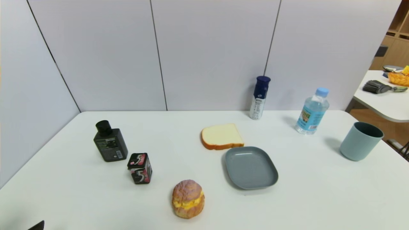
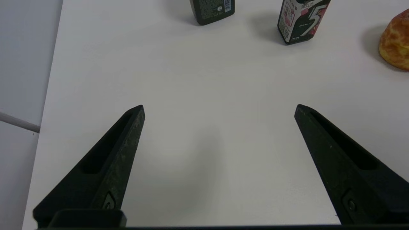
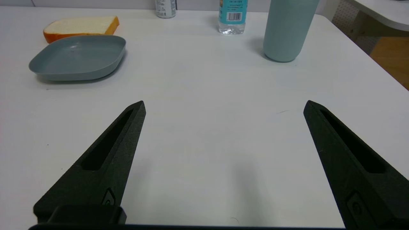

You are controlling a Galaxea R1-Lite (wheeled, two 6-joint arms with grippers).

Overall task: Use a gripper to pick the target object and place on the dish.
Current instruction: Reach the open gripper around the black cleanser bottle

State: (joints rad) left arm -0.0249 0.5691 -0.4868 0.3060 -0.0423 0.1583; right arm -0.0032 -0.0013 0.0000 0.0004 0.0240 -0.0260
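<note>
White surface, pale grey wall panels behind it, and a second table off to the robot's right fill the scene. The left gripper (image 2: 219, 108) hovers above bare surface with its jaws spread wide and nothing between them. The target object (image 2: 212, 11), a dark squarish bottle, stands upright well ahead of the jaws and roughly on their centre line. The gum box (image 2: 302, 20) stands ahead too, beyond the other jaw tip, and the cream bun (image 2: 396, 41) lies further out on that side.

The step in hand looks like the approach to the bottle. To do it well, the jaws should travel straight ahead and stay wide until both tips flank the bottle's flat sides. They should close low on the body rather than on the cap, and keep clear of the gum box nearby.

The right gripper (image 3: 223, 107) sits idle, its jaws also apart and empty. The dish (image 3: 78, 57) lies ahead and off to one side of them, empty, touching or nearly touching the bread slice (image 3: 81, 27). Only the head view shows the bottle whole, cap included, and well apart from the dish. Only the right wrist view shows the dish's shallow rim side-on.
</note>
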